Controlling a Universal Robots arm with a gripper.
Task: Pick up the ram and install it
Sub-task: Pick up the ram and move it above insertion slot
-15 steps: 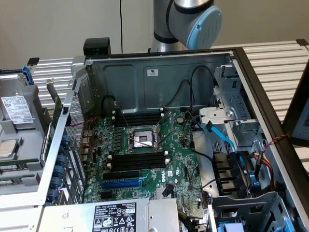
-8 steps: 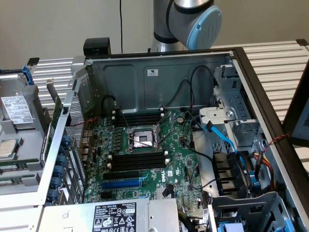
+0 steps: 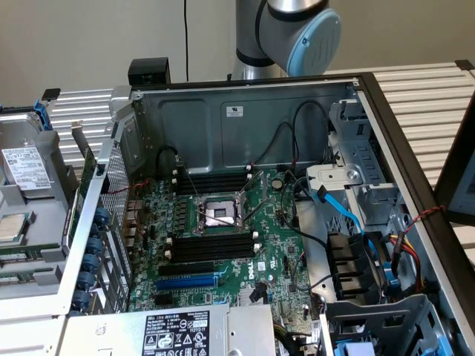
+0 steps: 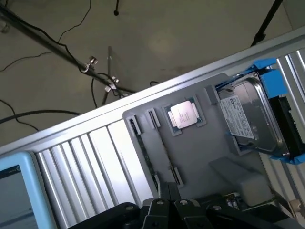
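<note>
Lining Up for the Pick

Seen from the exterior view, the computer case [image 3: 245,111] lay open on the slatted surface [image 3: 423,96]. Its motherboard [image 3: 271,245] was exposed, and the black memory slots [image 3: 211,245] beside the processor socket [image 3: 220,215] looked empty. The arm's silver and blue joint [image 3: 297,33] stood behind the rear wall of the case. A grey parts tray [image 3: 33,204] sat outside the case, at the exterior view's left.

In the wrist view, the ram [image 4: 144,155] stood on edge in a groove of that tray, beside a second groove that also held a ram stick. A processor chip [image 4: 185,115] lay near it, and a hard drive [image 4: 248,119] in a blue bracket sat further along. The gripper [image 4: 169,191] was fully closed with nothing in its grasp. It hung near one end of the ram and, as far as I could judge, apart from it. The tray appeared at a slant with the floor beyond it, so the wrist seemed tilted rather than pointed straight down.

I judged the step in hand to be the pick-up, not yet begun. Doing it well would have meant parting the jaws enough to straddle the thin board. The wrist would have needed squaring to the ram's flat faces, with the grip taken near its middle. The lift would then have run straight out of the groove, clear of the chip.
</note>
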